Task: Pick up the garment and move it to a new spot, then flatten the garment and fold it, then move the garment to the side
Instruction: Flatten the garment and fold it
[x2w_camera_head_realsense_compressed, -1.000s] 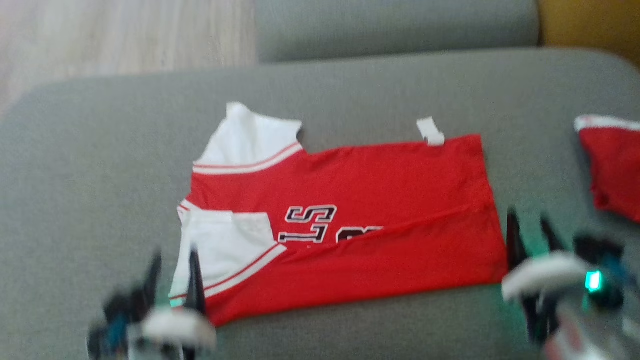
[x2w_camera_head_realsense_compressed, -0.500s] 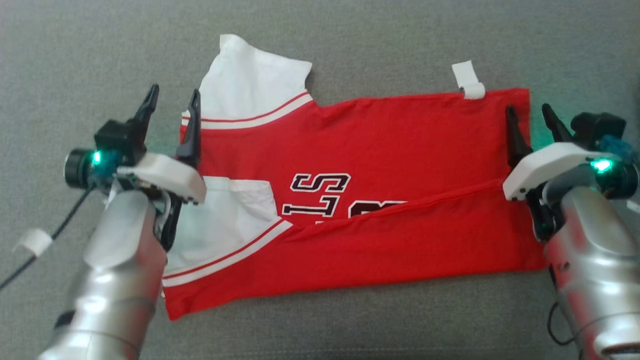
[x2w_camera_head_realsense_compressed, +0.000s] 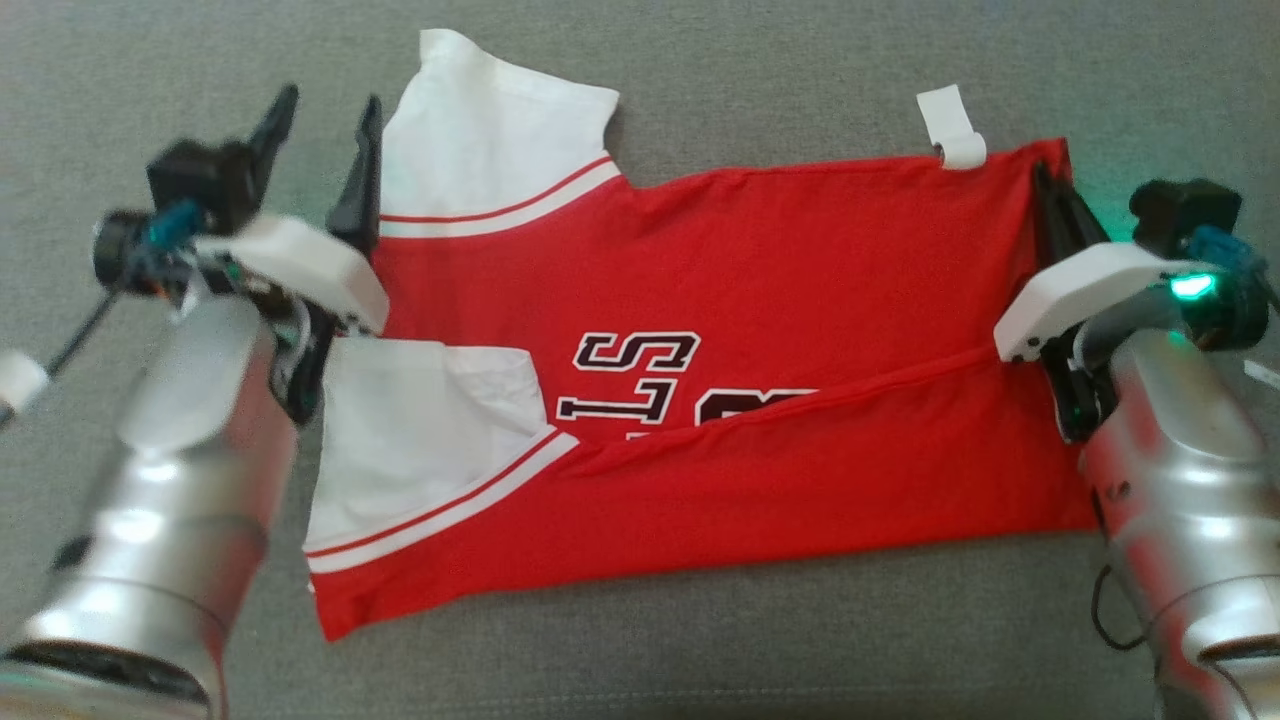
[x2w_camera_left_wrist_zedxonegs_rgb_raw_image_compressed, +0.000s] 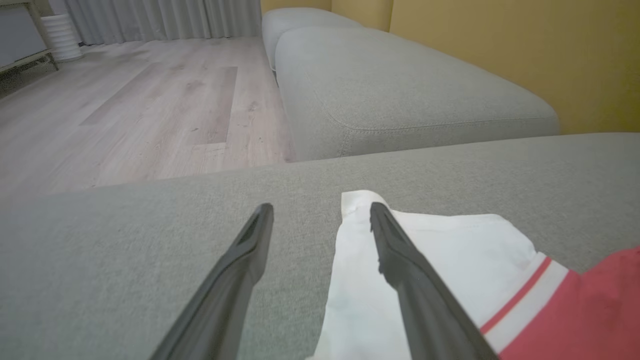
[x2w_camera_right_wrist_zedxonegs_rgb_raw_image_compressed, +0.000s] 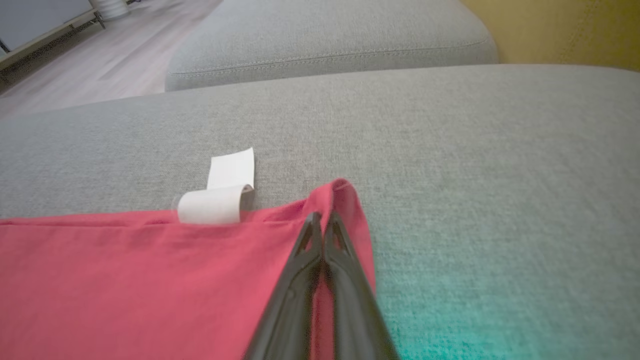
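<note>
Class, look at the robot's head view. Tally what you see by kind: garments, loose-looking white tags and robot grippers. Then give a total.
Garments: 1, the red jersey
White tags: 1, the white tag at the jersey's far edge
Grippers: 2, the left gripper, open, and the right gripper, shut on the jersey's corner
Total: 4

Smooth cloth garment (x2w_camera_head_realsense_compressed: 800, 250), coarse-woven cushion (x2w_camera_head_realsense_compressed: 700, 650)

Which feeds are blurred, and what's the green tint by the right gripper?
Head view: left gripper and forearm smeared, red-and-white sports jersey fairly sharp. Right wrist view: green glow on the grey fabric cushion, lower right, likely from the wrist's green light. Left wrist view: clear.
</note>
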